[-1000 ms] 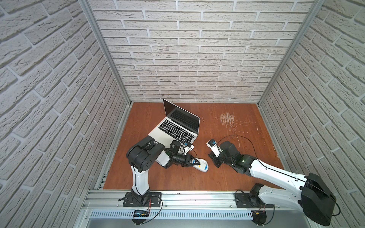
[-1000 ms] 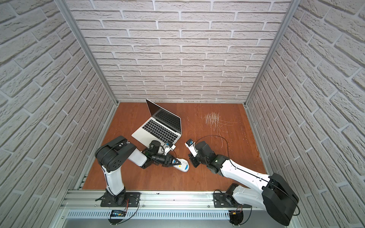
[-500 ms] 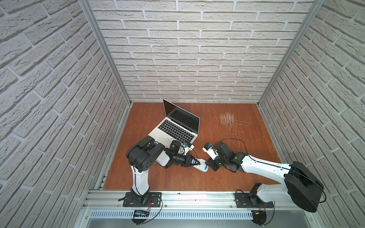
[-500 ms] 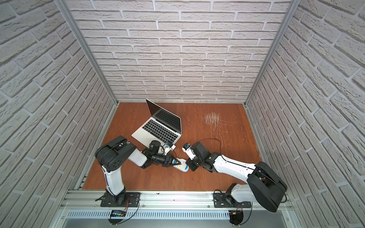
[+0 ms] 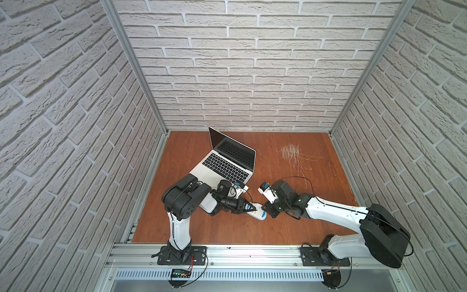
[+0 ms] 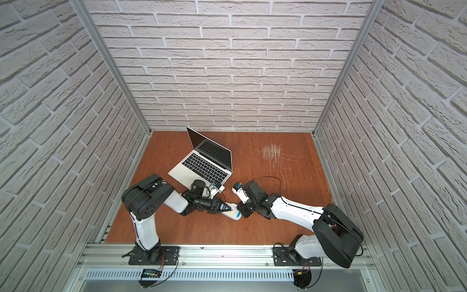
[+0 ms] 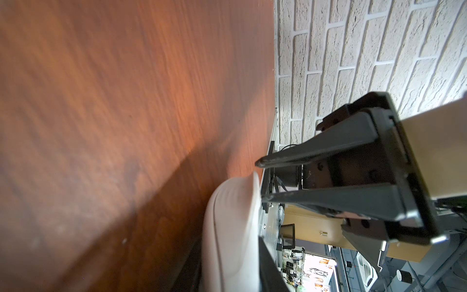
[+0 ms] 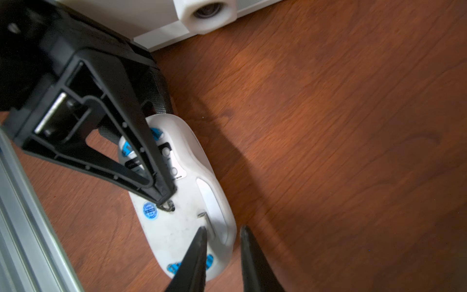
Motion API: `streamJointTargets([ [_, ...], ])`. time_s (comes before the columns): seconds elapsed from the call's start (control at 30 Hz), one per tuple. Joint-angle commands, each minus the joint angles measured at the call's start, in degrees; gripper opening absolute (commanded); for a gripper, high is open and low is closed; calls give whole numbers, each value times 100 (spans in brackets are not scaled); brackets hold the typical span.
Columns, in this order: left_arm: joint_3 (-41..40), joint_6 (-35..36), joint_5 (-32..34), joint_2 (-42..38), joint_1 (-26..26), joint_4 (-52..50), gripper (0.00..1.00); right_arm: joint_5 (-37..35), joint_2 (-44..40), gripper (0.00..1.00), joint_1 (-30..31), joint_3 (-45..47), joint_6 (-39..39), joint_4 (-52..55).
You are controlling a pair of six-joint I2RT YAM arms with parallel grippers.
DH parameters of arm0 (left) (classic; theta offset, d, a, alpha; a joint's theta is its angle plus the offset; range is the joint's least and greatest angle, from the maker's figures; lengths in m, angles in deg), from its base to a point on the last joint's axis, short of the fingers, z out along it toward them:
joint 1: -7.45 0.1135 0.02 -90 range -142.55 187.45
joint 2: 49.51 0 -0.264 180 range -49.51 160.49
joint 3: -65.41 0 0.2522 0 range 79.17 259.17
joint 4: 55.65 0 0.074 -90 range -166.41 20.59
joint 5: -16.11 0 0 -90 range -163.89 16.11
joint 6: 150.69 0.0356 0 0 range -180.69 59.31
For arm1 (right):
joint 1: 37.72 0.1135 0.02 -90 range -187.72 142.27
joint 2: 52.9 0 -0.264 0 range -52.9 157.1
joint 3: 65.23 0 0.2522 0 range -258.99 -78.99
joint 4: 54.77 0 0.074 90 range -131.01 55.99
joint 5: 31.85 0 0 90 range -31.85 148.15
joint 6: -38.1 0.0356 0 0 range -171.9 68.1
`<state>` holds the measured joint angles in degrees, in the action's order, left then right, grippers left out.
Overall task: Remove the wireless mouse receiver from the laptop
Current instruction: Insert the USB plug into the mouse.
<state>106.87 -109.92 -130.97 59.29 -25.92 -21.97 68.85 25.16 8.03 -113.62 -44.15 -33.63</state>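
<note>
Right gripper, move: Over the last second you have lowered and turned the right gripper [image 8: 222,231]. It was already close beside the mouse [image 8: 177,227] and now hangs lower at the mouse's right end.
Right gripper, jaws: They stand a narrow gap apart and hold nothing. One tip is over the mouse's upturned underside and the other is over bare table [image 5: 290,227], so the mouse's rim lies between them.
Left gripper: The left gripper [image 8: 164,197] has not shifted. Its jaws are drawn together, with the tips on the middle of the underside. A small dark bit [image 8: 168,205] sits right at the tips; you cannot tell whether it is pinched.
Mouse: It lies where it was, belly up, near the front edge at about mid-table.
Laptop: The laptop [image 5: 222,166] is unmoved. It stands open, far and left of the mouse, and neither gripper's tips are at it.
Receiver: You cannot make out anything plugged into the laptop's edges; it is too small to tell. A small metal tab [image 8: 202,215] shows on the mouse's underside, just beside the right gripper's tip, and it may be the receiver.
Meaning: Both your grippers are now at the mouse, not at the laptop. The pull from the laptop is likely already behind you, but check its ports before you count it done.
</note>
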Motion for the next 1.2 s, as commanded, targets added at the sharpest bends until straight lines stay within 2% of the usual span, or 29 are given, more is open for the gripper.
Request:
streamJointTargets([
  [0.0,-202,185,628,453,0,-921,0,-211,113,27,15,-141,127,108],
  [0.4,-197,184,619,463,10,-920,0,-473,360,27,12,-352,251,401],
  [0.47,-215,176,611,438,8,-908,0,-406,194,33,-5,-322,394,326],
  [0.53,-259,152,617,311,19,-895,0,-352,20,44,-46,-338,555,275],
  [0.63,-255,103,590,-125,47,-1003,0,-165,-272,54,-160,-376,738,251],
  [0.87,321,505,716,-1539,117,-2467,0,620,-1277,68,-739,-121,1286,113],
  [0.97,456,531,733,-1901,182,-2748,0,788,-1776,81,-969,129,1694,27],
  [1.17,595,402,756,-2528,190,-2927,0,1871,-2252,83,-1257,541,2107,-395],
])
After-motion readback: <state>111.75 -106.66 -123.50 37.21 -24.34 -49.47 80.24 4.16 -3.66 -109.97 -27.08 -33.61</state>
